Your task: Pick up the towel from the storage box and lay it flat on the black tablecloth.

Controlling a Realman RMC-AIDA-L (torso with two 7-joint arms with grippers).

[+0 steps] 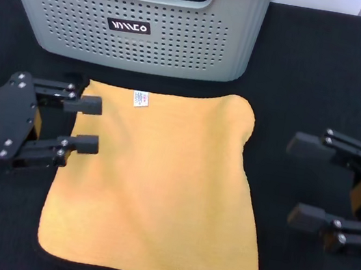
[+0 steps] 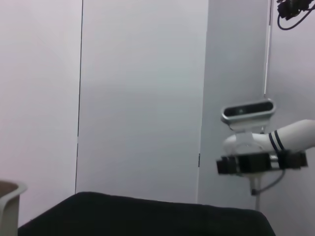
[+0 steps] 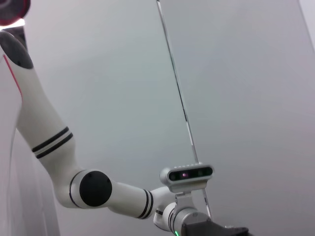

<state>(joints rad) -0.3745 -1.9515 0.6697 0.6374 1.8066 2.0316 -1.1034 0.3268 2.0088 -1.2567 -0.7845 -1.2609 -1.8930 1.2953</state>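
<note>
Now towel point(image 1: 159, 180) flat between both parted jaws.

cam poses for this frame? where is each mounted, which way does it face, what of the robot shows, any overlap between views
Head view: on the head, looking down at the towel spread on the black tablecloth, storage box behind; left gripper and right gripper open either side.
Left wrist view: on the left wrist, facing sideways across the tablecloth to the wall; shows the right gripper.
Right wrist view: on the right wrist, tilted upward at the wall; shows the left arm.
Shared: head and left wrist views share the tablecloth and right gripper.
</note>
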